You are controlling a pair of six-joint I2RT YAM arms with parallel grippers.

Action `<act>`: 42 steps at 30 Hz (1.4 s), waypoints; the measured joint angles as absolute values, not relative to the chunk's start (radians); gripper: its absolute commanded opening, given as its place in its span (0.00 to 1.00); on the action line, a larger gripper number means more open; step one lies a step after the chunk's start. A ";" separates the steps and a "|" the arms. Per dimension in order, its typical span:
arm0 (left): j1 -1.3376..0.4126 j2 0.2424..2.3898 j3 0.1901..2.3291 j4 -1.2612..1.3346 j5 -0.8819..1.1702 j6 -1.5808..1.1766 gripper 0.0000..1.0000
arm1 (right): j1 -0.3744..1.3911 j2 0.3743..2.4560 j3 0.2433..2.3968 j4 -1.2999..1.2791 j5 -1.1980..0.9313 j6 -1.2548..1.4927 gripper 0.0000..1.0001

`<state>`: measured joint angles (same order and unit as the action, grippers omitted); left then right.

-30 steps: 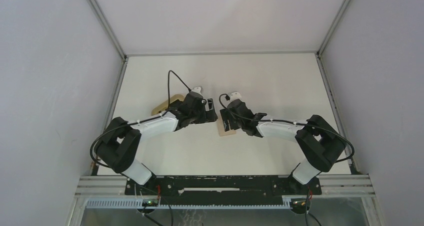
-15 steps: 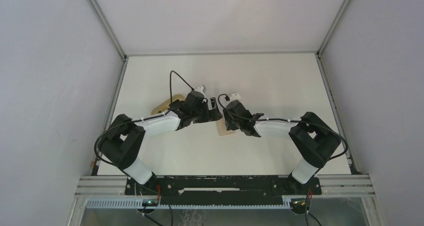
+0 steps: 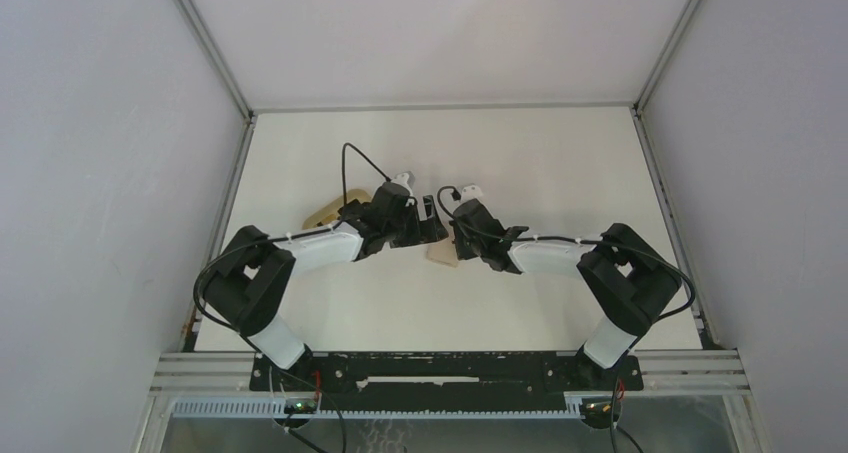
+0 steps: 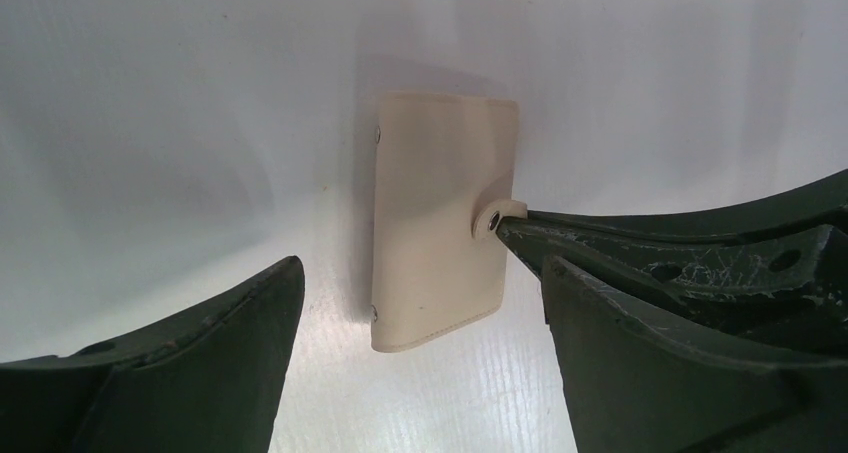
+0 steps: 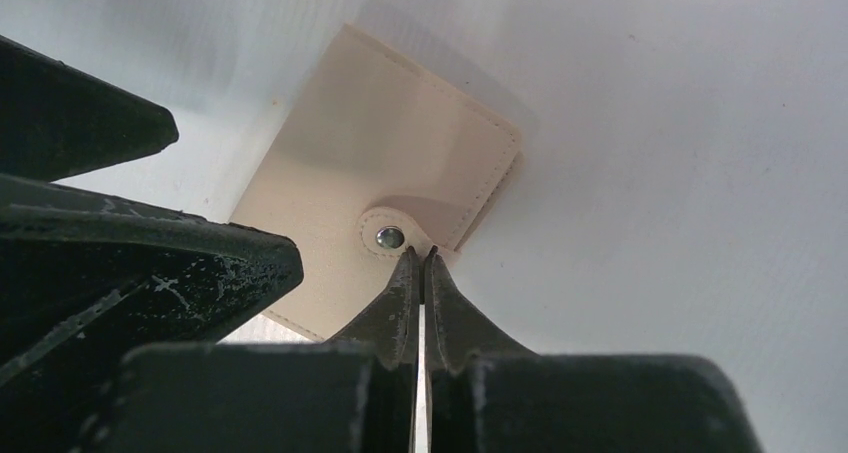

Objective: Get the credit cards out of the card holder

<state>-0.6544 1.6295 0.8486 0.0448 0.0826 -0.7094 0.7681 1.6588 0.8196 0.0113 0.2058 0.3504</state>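
The card holder [image 3: 440,255] is a beige folded wallet lying shut on the white table, between the two arms. In the right wrist view its closing tab and metal snap [image 5: 390,238] face me, and my right gripper [image 5: 420,255] is shut with its tips pinching the tab beside the snap. My left gripper [image 4: 420,273] stands open just short of the card holder [image 4: 440,203], one finger on each side, touching nothing. The right gripper's tips [image 4: 510,228] reach in from the bottom in that view. The credit cards are hidden.
An oval tan wooden tray [image 3: 328,214] lies behind the left arm's wrist. The left gripper's dark fingers [image 5: 150,263] fill the left of the right wrist view. Grey walls enclose the table [image 3: 540,153] on three sides.
My right gripper has closed from wide open onto the tab. The card holder has turned a little under it. The left gripper edged right toward the card holder, still open.
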 measured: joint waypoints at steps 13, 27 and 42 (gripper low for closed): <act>-0.654 1.656 0.849 0.051 0.083 -0.728 0.77 | 0.752 1.637 0.791 0.039 0.159 0.343 0.00; -0.654 1.656 0.823 0.196 0.194 -0.824 0.49 | 0.691 1.457 0.694 0.132 -0.001 0.329 0.00; -0.628 1.526 0.711 0.361 0.304 -0.929 0.00 | 0.569 1.304 0.562 0.265 -0.226 0.367 0.00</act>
<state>-0.6285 1.5265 0.7113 0.3607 0.3042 -0.9287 0.5694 1.3041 0.5625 0.2649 -0.2264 0.3672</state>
